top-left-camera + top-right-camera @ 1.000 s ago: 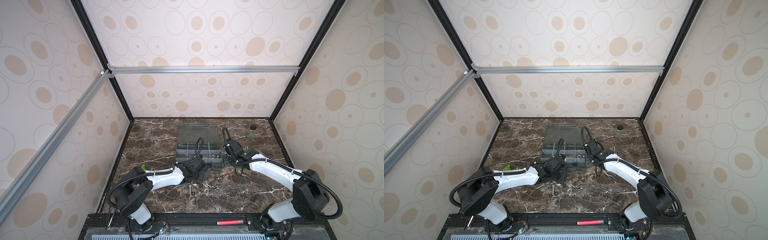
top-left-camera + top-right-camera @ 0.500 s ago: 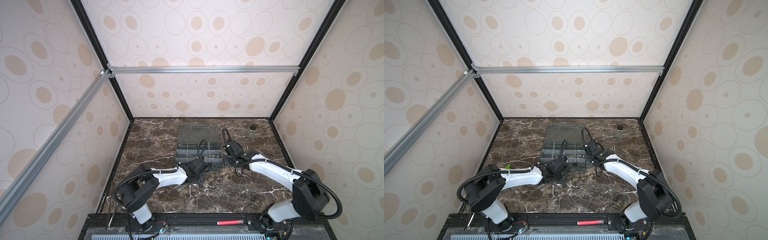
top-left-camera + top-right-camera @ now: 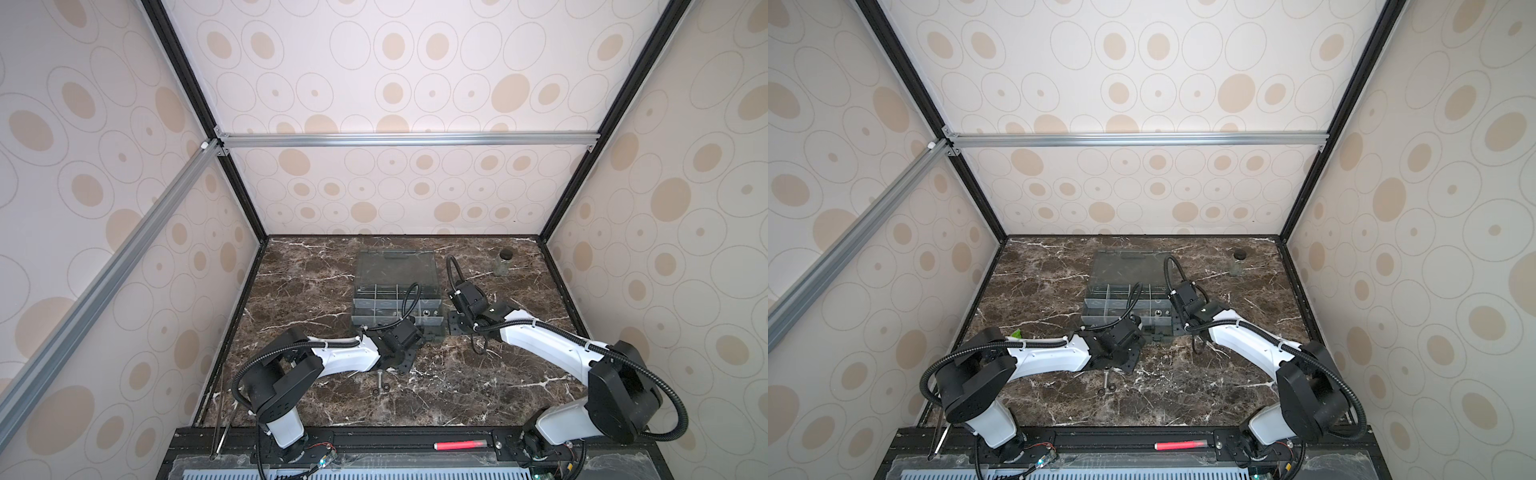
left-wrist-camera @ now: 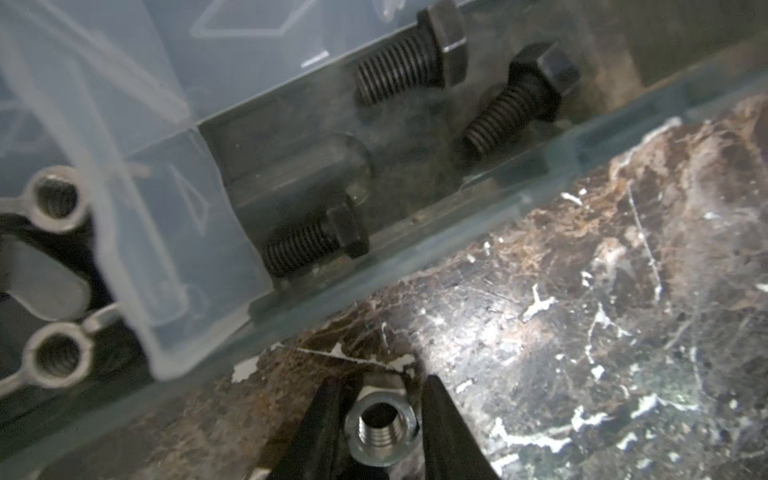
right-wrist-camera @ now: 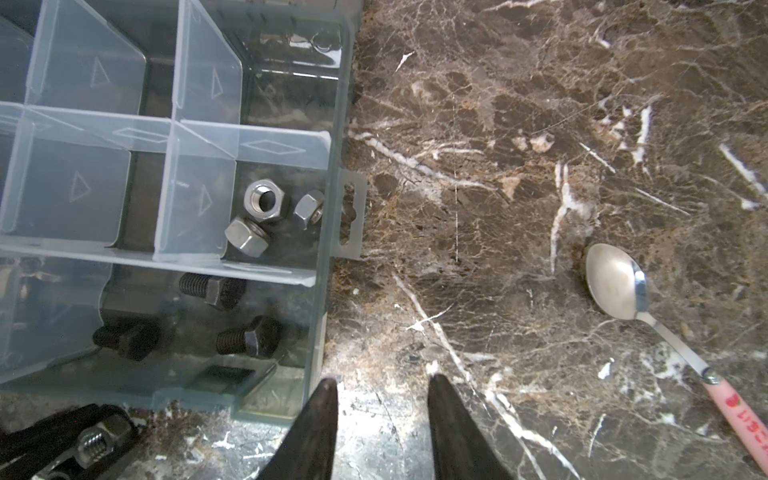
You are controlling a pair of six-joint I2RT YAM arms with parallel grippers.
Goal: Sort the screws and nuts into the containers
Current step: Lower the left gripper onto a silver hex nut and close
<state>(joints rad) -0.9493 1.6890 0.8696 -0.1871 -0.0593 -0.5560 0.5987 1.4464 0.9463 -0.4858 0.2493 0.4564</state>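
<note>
Your left tool (image 4: 382, 380) sits low on the bench (image 4: 582, 291) just outside the organizer box (image 4: 436, 228), its fingers close on either side of a silver hex nut (image 4: 381, 428), though you cannot tell whether they pinch it. Your right tool (image 5: 380, 380) stands apart with only bare bench between its fingers, beside the box's corner. Three dark screws (image 5: 212, 289) lie in the corner compartment, and three hex nuts (image 5: 266, 201) lie in the next one.
</note>
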